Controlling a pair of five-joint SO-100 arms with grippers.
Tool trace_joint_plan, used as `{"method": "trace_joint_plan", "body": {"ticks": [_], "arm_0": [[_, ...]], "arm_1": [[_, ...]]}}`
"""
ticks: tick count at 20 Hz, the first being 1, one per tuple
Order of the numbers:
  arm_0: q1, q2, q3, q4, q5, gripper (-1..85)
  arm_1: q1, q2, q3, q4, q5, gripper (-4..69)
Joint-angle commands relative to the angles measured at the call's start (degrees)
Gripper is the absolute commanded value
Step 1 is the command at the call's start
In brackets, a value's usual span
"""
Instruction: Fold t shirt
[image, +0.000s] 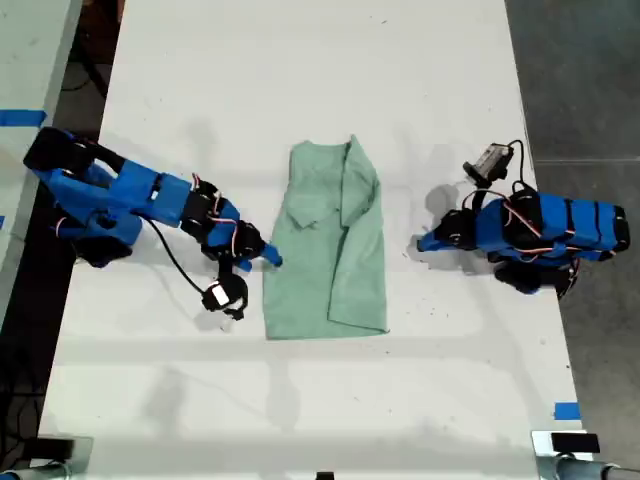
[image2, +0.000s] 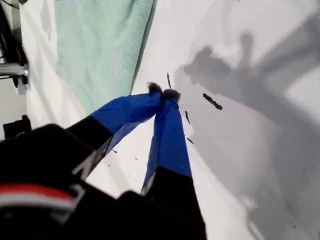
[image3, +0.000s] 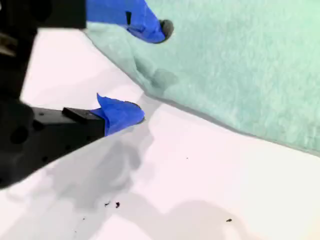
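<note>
The t shirt (image: 330, 250) is a pale mint-green cloth lying folded in a long, wrinkled shape at the middle of the white table (image: 300, 80). My second gripper (image: 268, 258) is on the arm at the exterior view's left. It stands open at the shirt's edge (image3: 240, 65), with one blue fingertip (image3: 155, 30) over the cloth and the other (image3: 122, 112) over bare table. My first gripper (image: 422, 243), on the arm at the exterior view's right, is shut (image2: 162, 92) on nothing. It is over bare table, a short way from the shirt (image2: 100, 45).
Blue tape marks sit at the table's near corner on the exterior view's right (image: 566, 410) and on a side surface at that view's left (image: 20, 117). Small dark specks (image2: 212, 101) lie on the table by my first gripper. Dark floor borders the table at the exterior view's right.
</note>
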Motion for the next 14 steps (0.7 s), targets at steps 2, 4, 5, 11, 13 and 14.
{"method": "trace_joint_plan", "body": {"ticks": [2, 4, 5, 11, 13, 14], "arm_0": [[1.67, -8.96, -7.03, -3.6, -3.34, 23.0], [1.14, -12.83, -9.4, -3.6, -3.96, 20.5], [0.79, -14.68, -9.84, -3.6, -4.22, 14.8], [0.09, -14.24, -11.25, 1.58, -6.42, -0.1], [0.26, -9.32, -13.54, 5.98, -6.24, -0.1], [0.44, -8.53, -17.49, 8.44, -5.27, -0.1]], "arm_1": [[-0.26, 0.7, 2.72, 0.26, -0.18, 1.2], [-0.44, 0.7, 2.72, 0.26, -0.18, 1.2], [-0.35, 0.7, 2.72, 0.26, -0.18, 1.2], [-0.35, 0.7, 2.72, 0.26, -0.35, 1.2], [-0.26, 0.7, 2.72, 0.26, -0.35, 1.2], [-0.26, 0.7, 2.72, 0.26, -0.35, 1.2]]}}
